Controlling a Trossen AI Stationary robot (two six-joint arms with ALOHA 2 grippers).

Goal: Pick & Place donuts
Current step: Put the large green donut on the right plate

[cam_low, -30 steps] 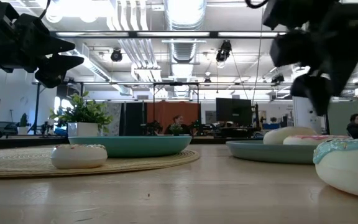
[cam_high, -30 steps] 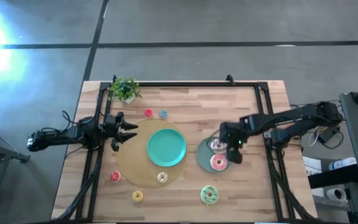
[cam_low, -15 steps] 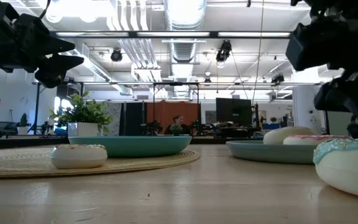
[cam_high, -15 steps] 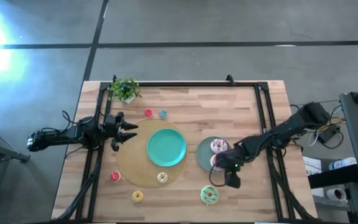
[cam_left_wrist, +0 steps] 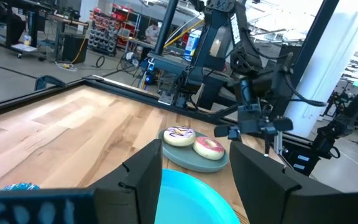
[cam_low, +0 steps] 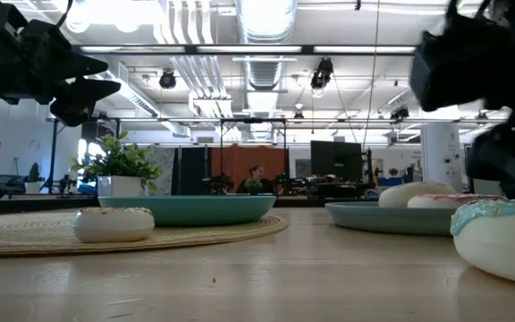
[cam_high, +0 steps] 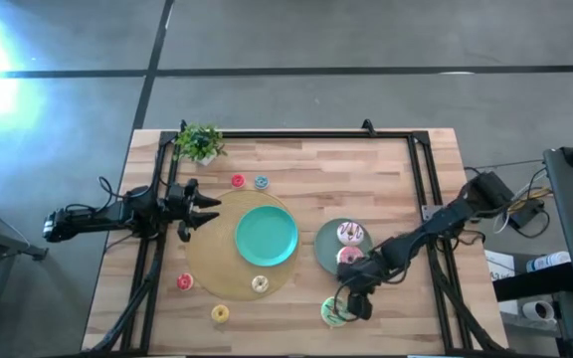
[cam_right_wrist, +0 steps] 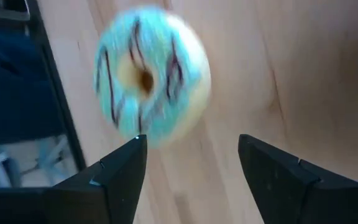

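The green-iced donut [cam_high: 332,314] lies flat on the table near the front edge; it also shows in the right wrist view [cam_right_wrist: 151,74] and the low view [cam_low: 503,240]. My right gripper [cam_high: 356,301] [cam_right_wrist: 191,146] is open just above it and touches nothing. The pink donut [cam_high: 349,258] and the white-sprinkled donut [cam_high: 349,234] lie on the grey-green plate [cam_high: 322,249]. The tiny red [cam_high: 238,181] and blue [cam_high: 262,182] donuts lie at the back; another red [cam_high: 184,281], a cream [cam_high: 260,284] and a yellow [cam_high: 220,313] lie near the front left. My left gripper [cam_high: 205,210] [cam_left_wrist: 196,149] is open and empty, left of the teal plate.
The teal plate [cam_high: 267,235] sits on a round woven mat [cam_high: 207,261] at the table's middle. A small potted plant [cam_high: 199,144] stands at the back left corner. Black rails [cam_high: 428,199] run along the table's left, right and far sides.
My right gripper has gone from above the grey-green plate toward the table's near edge and down, and now stands over the green-iced donut. The donuts have kept their places.
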